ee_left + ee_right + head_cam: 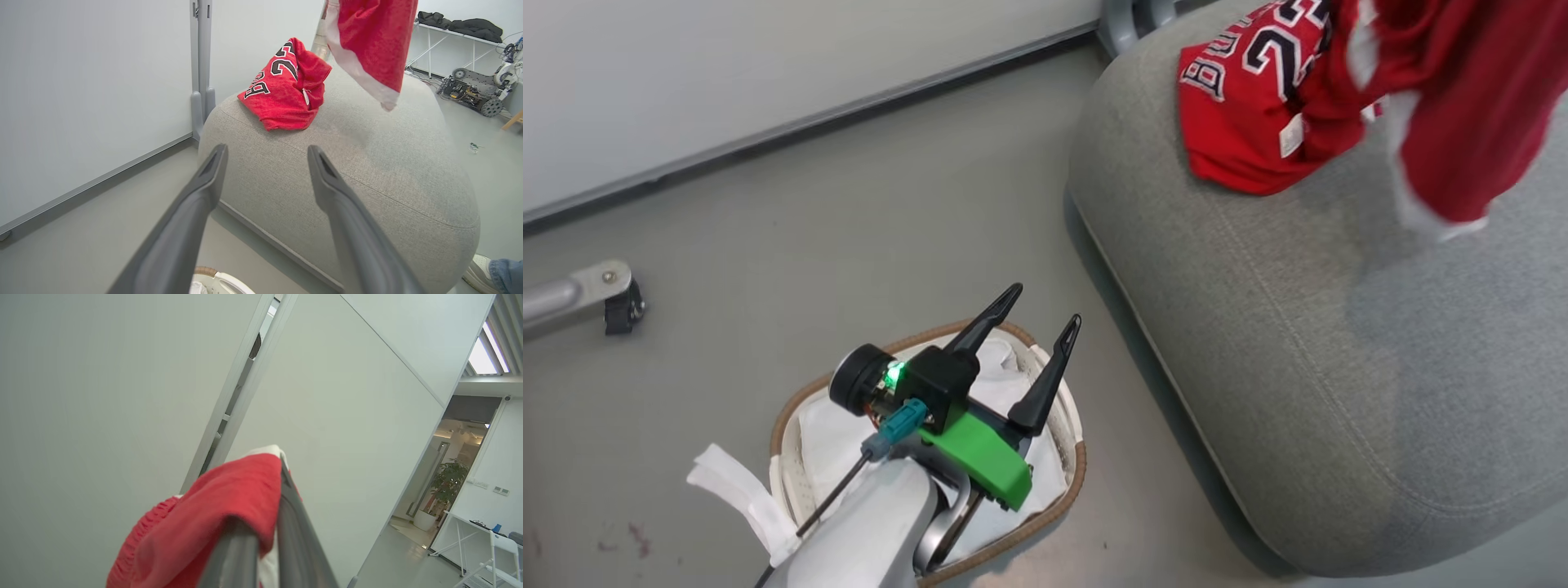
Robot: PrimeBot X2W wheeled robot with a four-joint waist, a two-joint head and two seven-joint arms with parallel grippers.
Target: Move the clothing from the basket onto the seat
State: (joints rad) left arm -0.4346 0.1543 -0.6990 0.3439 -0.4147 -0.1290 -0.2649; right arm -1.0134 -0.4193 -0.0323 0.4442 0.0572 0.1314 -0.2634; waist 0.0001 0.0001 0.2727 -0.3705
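Note:
My left gripper (1047,303) (266,151) hangs open and empty over the basket (1080,465), whose white liner (833,441) shows inside; no red cloth shows in it. The basket's brown rim (204,271) peeks in at the bottom of the left wrist view. One red jersey (1241,114) (282,94) with the number 23 lies crumpled on the far end of the grey seat (1298,343) (367,163). A second red jersey (1462,106) (372,36) (229,498) hangs in the air above the seat, draped over my right gripper (273,469), which is shut on it.
The basket stands on the grey floor just left of the seat. A white wall panel with a grey upright post (201,61) runs behind. A metal leg with a caster (609,294) lies at the left. A person's shoe (480,267) is beside the seat's near right corner.

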